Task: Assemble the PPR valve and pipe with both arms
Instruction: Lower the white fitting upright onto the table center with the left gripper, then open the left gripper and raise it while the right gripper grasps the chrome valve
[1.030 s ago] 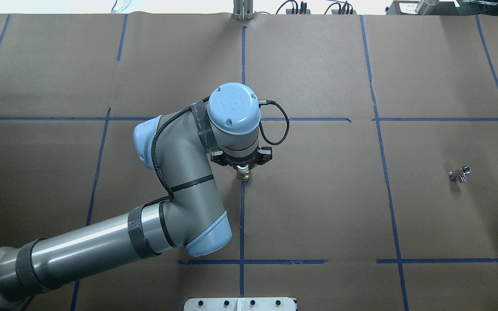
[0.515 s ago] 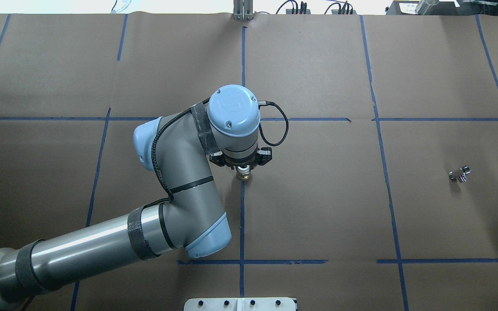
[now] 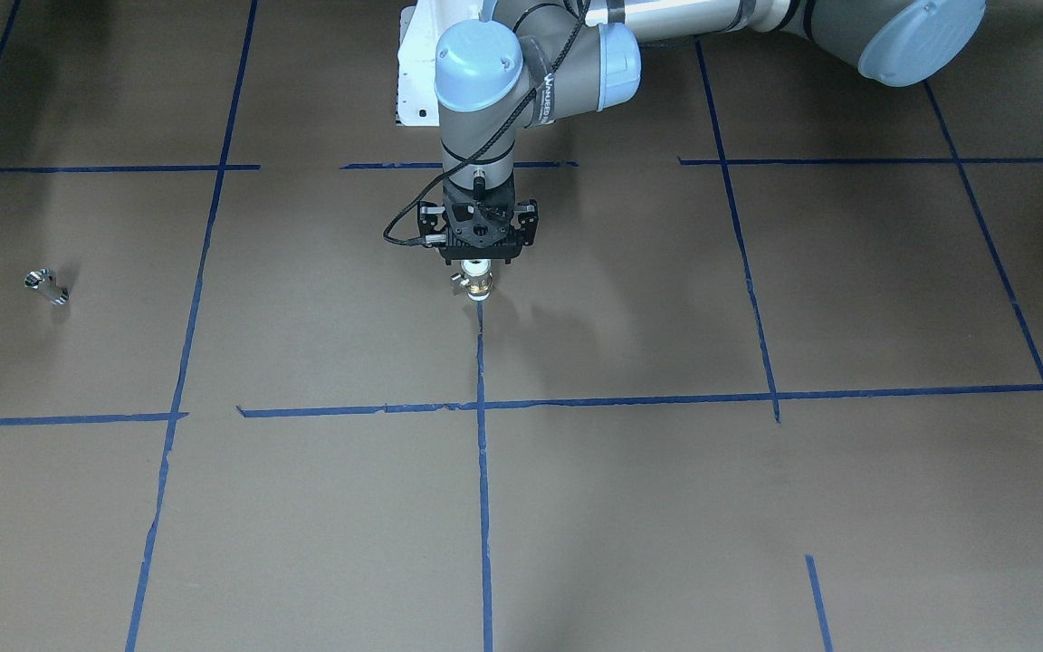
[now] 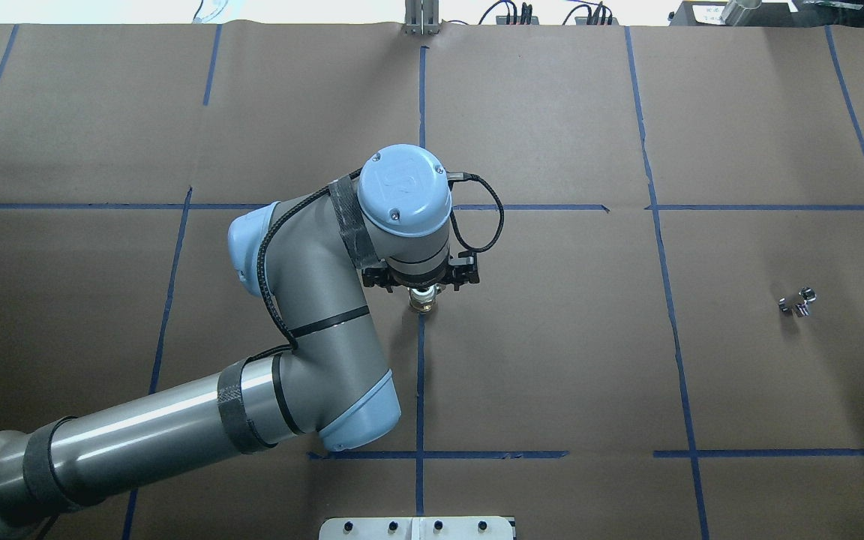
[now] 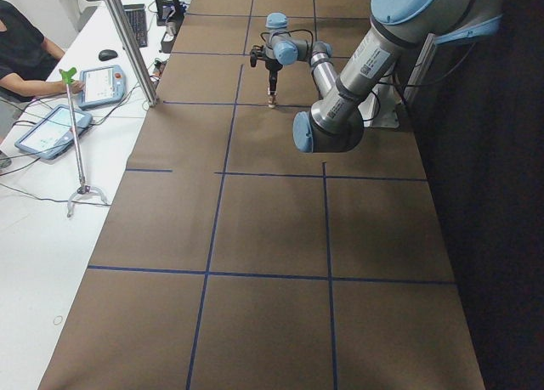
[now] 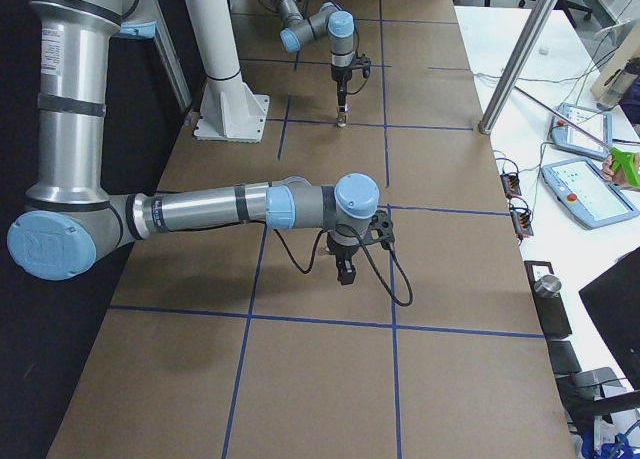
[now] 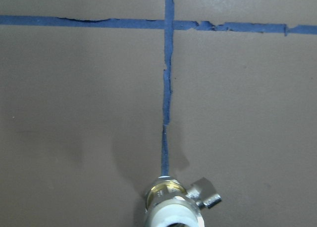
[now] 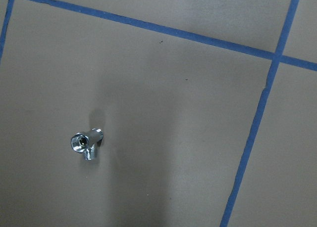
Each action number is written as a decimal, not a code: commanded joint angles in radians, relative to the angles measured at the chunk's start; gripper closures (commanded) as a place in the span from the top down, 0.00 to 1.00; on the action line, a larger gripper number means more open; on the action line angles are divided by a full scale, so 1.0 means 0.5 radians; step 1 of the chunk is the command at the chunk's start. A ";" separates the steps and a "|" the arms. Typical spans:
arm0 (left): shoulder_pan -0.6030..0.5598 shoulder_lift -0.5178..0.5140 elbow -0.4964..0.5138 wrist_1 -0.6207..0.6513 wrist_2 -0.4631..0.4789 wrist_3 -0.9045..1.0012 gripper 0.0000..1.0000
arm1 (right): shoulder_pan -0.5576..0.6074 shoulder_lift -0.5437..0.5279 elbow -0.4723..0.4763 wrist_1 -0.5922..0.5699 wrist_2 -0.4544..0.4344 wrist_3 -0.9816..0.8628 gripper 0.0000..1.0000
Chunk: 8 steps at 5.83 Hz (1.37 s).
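My left gripper (image 4: 422, 294) is open over the PPR valve (image 4: 422, 302), which stands upright, white collar up and brass end down, on the centre tape line. The front view shows the same gripper (image 3: 478, 272) and valve (image 3: 479, 288). In the left wrist view the valve (image 7: 173, 209) fills the bottom edge, its side stub pointing right. The pipe (image 4: 797, 302), a small shiny silver piece, lies alone on the paper far to the right. It also shows in the front view (image 3: 46, 285) and the right wrist view (image 8: 86, 142). My right gripper (image 6: 345, 275) shows only in the exterior right view; I cannot tell its state.
Brown paper with blue tape lines (image 4: 420, 375) covers the table. The white base plate (image 4: 417, 527) sits at the near edge. An operators' bench with tablets (image 5: 51, 127) and an aluminium post (image 5: 127, 42) runs along the far side.
My left wrist has turned slightly, with the valve now released at the same spot. The pipe has not moved.
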 commanded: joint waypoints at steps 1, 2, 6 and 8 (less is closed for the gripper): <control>-0.018 0.102 -0.218 0.004 -0.006 -0.041 1.00 | -0.227 0.004 0.196 0.036 -0.009 0.495 1.00; -0.055 0.240 -0.374 0.004 -0.009 -0.114 1.00 | -0.383 -0.014 0.140 0.325 -0.034 0.847 1.00; -0.156 0.392 -0.520 -0.002 -0.089 -0.130 1.00 | -0.874 -0.048 -0.210 1.294 -0.444 1.672 1.00; -0.156 0.398 -0.532 -0.002 -0.089 -0.130 1.00 | -0.955 -0.036 -0.238 1.295 -0.494 1.676 0.99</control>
